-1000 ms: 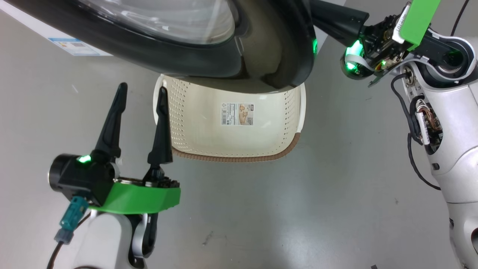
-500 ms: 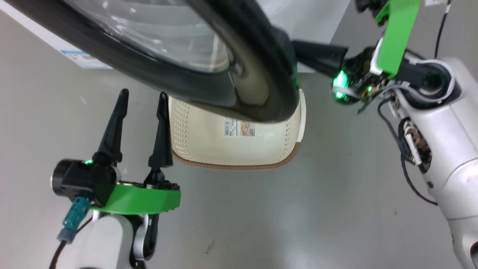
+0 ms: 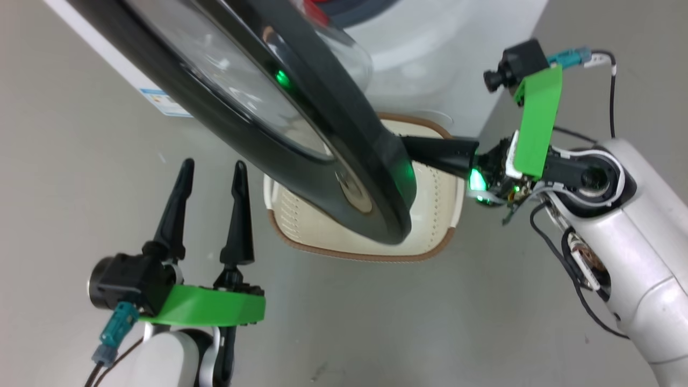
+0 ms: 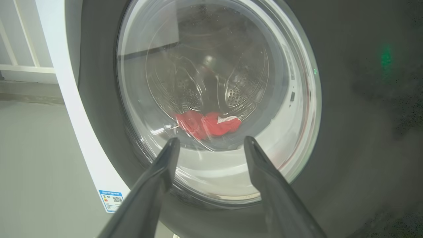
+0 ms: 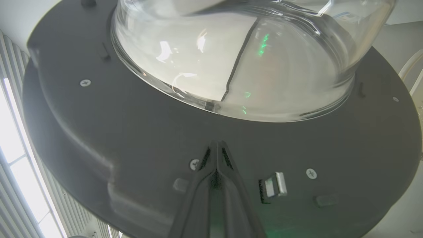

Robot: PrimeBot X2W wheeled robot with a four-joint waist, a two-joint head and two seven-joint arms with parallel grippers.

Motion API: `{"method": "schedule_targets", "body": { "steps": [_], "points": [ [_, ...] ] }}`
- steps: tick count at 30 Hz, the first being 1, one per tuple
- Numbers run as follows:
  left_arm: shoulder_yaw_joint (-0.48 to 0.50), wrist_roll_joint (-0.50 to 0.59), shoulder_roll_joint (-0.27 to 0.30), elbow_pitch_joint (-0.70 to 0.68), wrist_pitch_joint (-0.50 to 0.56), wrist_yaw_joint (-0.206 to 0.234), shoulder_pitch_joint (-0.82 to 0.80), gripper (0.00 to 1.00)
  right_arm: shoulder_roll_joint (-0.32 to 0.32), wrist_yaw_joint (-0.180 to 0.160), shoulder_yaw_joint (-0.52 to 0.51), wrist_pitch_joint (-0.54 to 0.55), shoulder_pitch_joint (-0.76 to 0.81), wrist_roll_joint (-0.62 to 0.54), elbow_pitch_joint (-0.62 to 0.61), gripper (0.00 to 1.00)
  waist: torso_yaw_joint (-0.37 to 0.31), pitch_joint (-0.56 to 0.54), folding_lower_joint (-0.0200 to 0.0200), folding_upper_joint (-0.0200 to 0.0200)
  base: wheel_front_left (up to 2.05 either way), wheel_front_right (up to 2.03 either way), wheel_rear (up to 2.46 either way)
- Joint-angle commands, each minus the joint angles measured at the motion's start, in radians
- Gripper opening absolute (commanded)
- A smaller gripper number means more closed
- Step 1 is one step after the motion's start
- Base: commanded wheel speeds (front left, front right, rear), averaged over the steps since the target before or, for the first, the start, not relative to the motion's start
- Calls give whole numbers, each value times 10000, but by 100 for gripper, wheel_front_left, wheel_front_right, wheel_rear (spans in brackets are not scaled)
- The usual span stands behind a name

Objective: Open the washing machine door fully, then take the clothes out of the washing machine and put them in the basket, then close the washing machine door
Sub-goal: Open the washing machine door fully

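Observation:
The washing machine door [image 3: 301, 156], with its black rim and glass bowl, stands partly swung out over the cream basket [image 3: 436, 244]. My right gripper [image 3: 415, 149] is shut, and its tips [image 5: 216, 144] press on the door's dark inner face [image 5: 132, 132] below the glass bowl [image 5: 231, 66]. My left gripper [image 3: 213, 164] hangs open and empty at the lower left, in front of the door's outer side [image 4: 347, 132]. Its own camera has the gripper [image 4: 211, 141] facing the glass. Red clothes [image 4: 208, 124] lie in the drum behind the glass, and a red patch of clothes [image 3: 317, 5] peeks out above the door.
The white washing machine [image 3: 430, 54] stands behind the basket, and a printed label [image 3: 161, 102] sits low on its front. Grey floor [image 3: 376, 322] spreads around the basket. A metal latch [image 5: 274, 188] sits on the door's inner face, right of my right fingers.
The door has swung further open toward the left with my shut right gripper against its inner side. The head camera has shifted. My left gripper stays open and has moved a little.

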Motion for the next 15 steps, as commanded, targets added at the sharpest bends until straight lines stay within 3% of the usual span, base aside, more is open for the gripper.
{"method": "schedule_targets", "body": {
  "steps": [1, 15],
  "points": [
    [281, -74, 193, -213, -76, 85, 194, 100, 115, 50, 150, -31, 286, 166, -352, 0, 313, -326, 0, 0, 0, 0, 0],
    [314, -165, 193, -53, -76, 214, 709, 100, -203, 50, 1166, -741, 1303, 761, -1007, 0, 1312, -1171, 0, 0, 0, 0, 0]
  ]
}}
